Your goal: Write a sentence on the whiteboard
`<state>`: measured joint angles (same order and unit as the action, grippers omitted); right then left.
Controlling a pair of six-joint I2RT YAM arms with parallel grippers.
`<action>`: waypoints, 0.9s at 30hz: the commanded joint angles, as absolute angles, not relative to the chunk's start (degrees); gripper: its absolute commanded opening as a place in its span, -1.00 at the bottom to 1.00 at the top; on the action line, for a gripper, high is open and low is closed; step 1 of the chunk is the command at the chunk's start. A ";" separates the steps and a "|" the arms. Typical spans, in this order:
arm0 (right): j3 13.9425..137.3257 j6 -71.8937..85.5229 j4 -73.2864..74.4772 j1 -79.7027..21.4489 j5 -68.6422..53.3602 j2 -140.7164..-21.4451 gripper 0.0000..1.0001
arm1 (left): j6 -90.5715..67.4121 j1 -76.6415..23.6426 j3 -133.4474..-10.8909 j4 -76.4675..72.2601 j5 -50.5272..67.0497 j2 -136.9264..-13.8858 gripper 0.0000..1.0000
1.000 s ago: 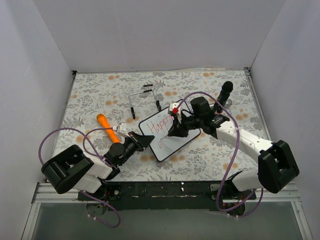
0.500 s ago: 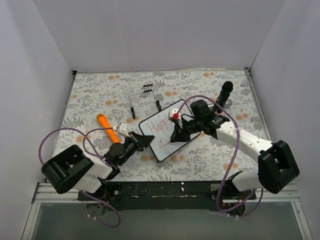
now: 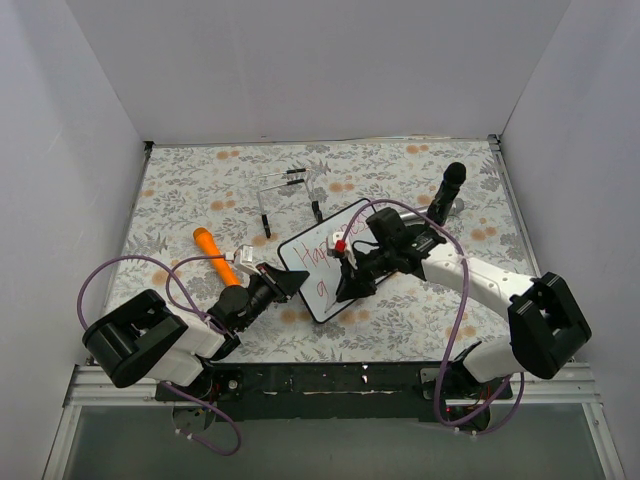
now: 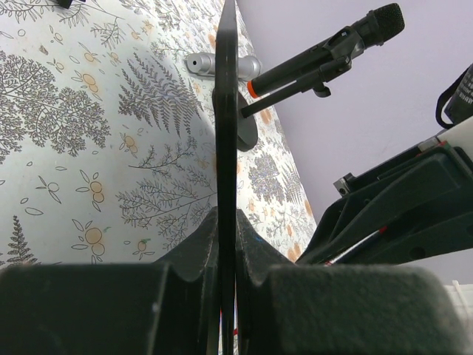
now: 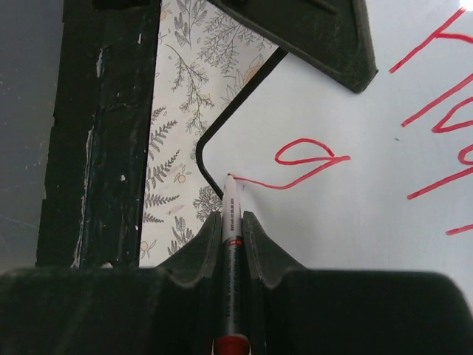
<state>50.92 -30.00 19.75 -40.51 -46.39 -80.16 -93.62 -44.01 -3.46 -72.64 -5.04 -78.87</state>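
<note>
**One letter on the second line**

I see the left gripper [image 4: 225,248] clamped on the near edge of the whiteboard [image 3: 318,300], mid-table. The right gripper [image 5: 230,244] pinches a marker [image 5: 230,211], its tip touching the board near a corner. The sentence [image 5: 307,159] shows "Hap" above a looped "g". The barrel print is unreadable.

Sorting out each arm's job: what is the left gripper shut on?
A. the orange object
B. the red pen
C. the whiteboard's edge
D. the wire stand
C: the left wrist view shows the left gripper clamped on the whiteboard at its thin edge; the pen sits in the right gripper.
</note>
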 commanded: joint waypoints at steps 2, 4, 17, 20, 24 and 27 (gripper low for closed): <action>57.82 -27.60 18.02 -40.52 -46.32 -82.35 -0.97 | -92.81 -44.38 -3.34 -82.70 -5.10 -77.43 -1.00; 58.62 -27.42 18.11 -39.47 -46.84 -82.00 -0.97 | -92.73 -44.38 -3.25 -82.71 -5.10 -77.34 -1.00; 53.44 -27.78 16.35 -31.73 -54.76 -75.24 -0.97 | -92.90 -44.30 -2.90 -83.41 -4.83 -77.35 -1.00; 51.51 -26.55 14.33 -30.76 -54.84 -74.36 -0.97 | -92.81 -44.30 -2.81 -82.97 -4.83 -76.82 -1.00; 49.49 -24.96 11.00 -30.06 -54.32 -73.39 -0.97 | -92.99 -44.38 -2.81 -83.23 -4.83 -77.08 -1.00; 48.78 -24.26 10.02 -29.88 -54.23 -73.30 -0.97 | -92.99 -44.38 -2.90 -83.41 -4.75 -77.17 -1.00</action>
